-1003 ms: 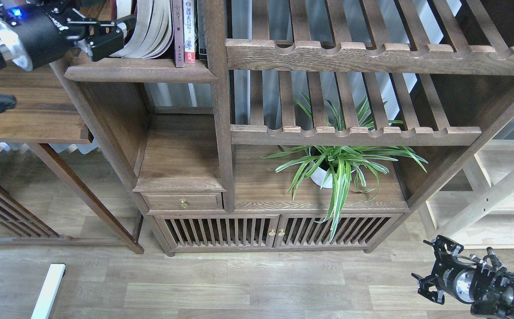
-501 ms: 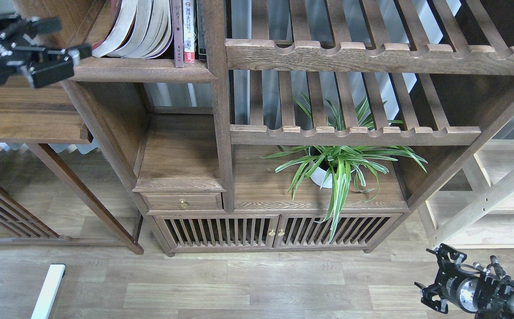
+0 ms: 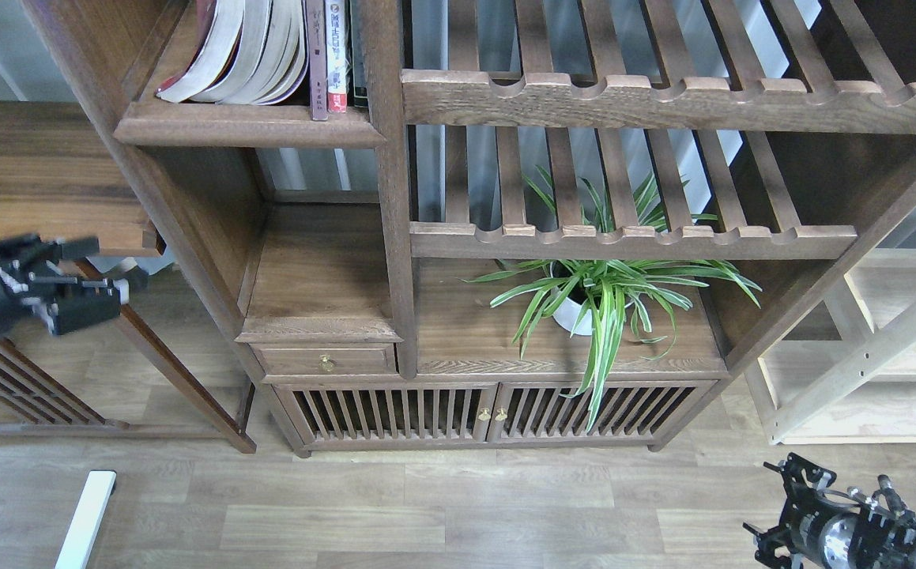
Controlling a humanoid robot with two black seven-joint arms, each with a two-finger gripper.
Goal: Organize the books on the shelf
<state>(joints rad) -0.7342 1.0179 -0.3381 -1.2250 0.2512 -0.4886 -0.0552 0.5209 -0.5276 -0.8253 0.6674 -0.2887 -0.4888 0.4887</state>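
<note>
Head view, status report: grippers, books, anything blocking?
Left gripper low, empty, jaws open. Right gripper low by floor, state unclear. Books leaning on shelf. Nothing blocking.

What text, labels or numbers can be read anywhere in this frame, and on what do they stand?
Nothing can be read for certain.
Slim red-white volume on the shelf: dark characters run down its spine, too small and blurred to read.
Slim maroon volume: faint marks on the spine, unreadable.
The books show only cream page edges, no print.
Left gripper and right gripper: no lettering visible.
</note>
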